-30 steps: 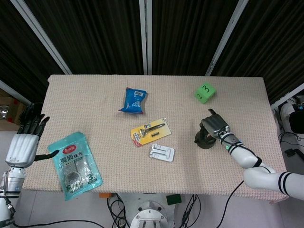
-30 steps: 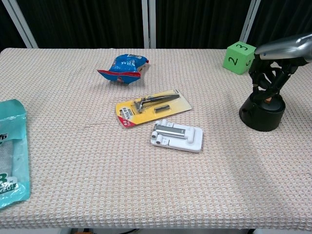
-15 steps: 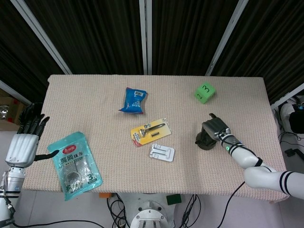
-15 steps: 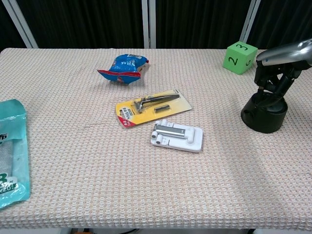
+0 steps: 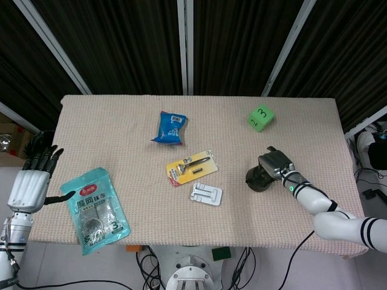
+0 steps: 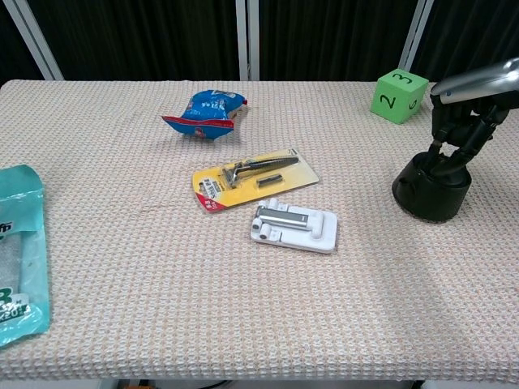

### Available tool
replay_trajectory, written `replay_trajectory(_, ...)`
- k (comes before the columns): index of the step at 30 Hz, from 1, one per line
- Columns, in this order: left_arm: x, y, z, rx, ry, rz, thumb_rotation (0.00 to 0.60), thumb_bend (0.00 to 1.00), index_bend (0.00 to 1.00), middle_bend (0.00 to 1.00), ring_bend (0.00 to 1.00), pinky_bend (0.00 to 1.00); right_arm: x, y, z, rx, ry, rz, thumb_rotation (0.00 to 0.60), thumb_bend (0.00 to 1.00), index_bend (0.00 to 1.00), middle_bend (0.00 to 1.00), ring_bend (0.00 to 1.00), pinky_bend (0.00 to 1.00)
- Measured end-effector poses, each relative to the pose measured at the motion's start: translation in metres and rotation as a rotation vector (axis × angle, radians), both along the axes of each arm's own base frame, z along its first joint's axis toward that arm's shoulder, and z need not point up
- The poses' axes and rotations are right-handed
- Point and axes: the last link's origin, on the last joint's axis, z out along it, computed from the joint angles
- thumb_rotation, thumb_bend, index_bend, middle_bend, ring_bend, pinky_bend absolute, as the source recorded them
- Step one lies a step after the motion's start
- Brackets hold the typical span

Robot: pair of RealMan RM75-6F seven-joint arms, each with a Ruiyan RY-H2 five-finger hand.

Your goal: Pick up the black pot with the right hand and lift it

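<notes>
The black pot (image 5: 255, 179) stands on the right part of the table, seen also in the chest view as a black pot (image 6: 428, 190). My right hand (image 5: 277, 164) comes down on it from the right, and its fingers (image 6: 451, 142) pinch the pot's far rim. The pot leans a little to the left, and I cannot tell whether its base has left the cloth. My left hand (image 5: 34, 175) hangs beyond the table's left edge with fingers spread, holding nothing; the chest view does not show it.
A green numbered cube (image 5: 261, 117) sits behind the pot. A razor on a yellow card (image 5: 191, 166) and a white packaged part (image 5: 206, 194) lie mid-table. A blue snack bag (image 5: 170, 127) is further back, and a teal pouch (image 5: 95, 209) lies at the front left.
The pot has slid slightly left and toward the table's front under my right hand, whose fingers have settled lower on its rim. The left hand has not moved.
</notes>
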Motion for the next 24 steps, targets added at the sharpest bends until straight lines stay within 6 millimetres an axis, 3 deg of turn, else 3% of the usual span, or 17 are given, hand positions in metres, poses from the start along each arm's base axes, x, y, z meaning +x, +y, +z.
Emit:
replay_trajectory(5,0.0,0.0,-0.001,-0.003,0.001,0.001,0.42,0.0,0.06,0.02,0.02,0.13,0.0,-0.001,0.003,-0.018,-0.007,0.008,0.437,0.18,1.0,0.94,0.85,0.26)
replay_trajectory(16,0.0,0.0,-0.001,-0.005,-0.001,0.002,0.424,0.0,0.06,0.02,0.02,0.14,0.002,0.002,0.008,-0.114,-0.083,0.089,0.421,0.18,1.0,1.0,0.95,0.4)
replay_trajectory(24,0.0,0.001,-0.002,-0.01,-0.003,0.002,0.424,0.0,0.06,0.02,0.02,0.13,0.003,0.005,0.017,-0.189,-0.153,0.17,0.42,0.29,1.0,1.0,1.0,0.51)
